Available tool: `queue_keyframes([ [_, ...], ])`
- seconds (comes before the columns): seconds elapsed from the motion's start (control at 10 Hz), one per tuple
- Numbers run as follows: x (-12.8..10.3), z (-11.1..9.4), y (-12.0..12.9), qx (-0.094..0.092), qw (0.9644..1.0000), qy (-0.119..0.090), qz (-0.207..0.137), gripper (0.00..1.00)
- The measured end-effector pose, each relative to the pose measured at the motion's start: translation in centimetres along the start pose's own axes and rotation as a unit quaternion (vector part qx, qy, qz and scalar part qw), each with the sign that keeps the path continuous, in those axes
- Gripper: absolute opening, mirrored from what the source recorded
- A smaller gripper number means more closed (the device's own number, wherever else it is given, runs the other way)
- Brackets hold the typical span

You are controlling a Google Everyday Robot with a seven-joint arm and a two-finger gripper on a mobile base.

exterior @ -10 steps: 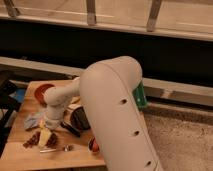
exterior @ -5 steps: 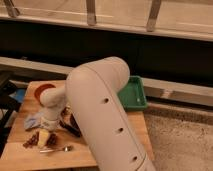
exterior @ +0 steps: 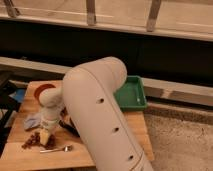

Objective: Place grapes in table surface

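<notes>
Grapes: the grapes point(exterior: 34, 139) lay as a loose dark reddish-brown cluster at the near left of the tabletop point(exterior: 137, 131), resting directly on the wood on both sides of the tool.
Tool: the tool point(exterior: 46, 138) pointed down into the bunch, its fingers drawn together; whether berries or a stem were caught between them could not be made out.
Why it sat there: judged from the task, the arm reached low over that corner because the bunch was the thing to be handled, and a closed tool within it suggested a grip being taken on it or just finished.
Arm: the big white arm point(exterior: 100, 115) crossed the middle of the view, bent down to the left toward the fruit.
Tray: a green tray point(exterior: 134, 95) sat at the far right corner of the tabletop, well apart from the grapes.
Spoon: a spoon point(exterior: 56, 149) lay near the front edge, just right of the bunch.
Hidden: the arm covered much of the tabletop's centre; a dark object point(exterior: 69, 127) beside the wrist and a red round thing point(exterior: 44, 88) behind it showed only in part.
Hard to tell: a pale bluish item point(exterior: 31, 120) left of the wrist was too vague to name.
</notes>
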Motion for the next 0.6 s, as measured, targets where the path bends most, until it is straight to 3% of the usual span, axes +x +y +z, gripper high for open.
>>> queue_keyframes([
  [0.3, 0.6, -1.9, -0.3, 0.024, 0.9995, -0.020, 0.004, 0.12],
  [0.6, 1.9, -8.0, 0.2, 0.074, 0.9959, -0.051, 0.008, 0.12],
])
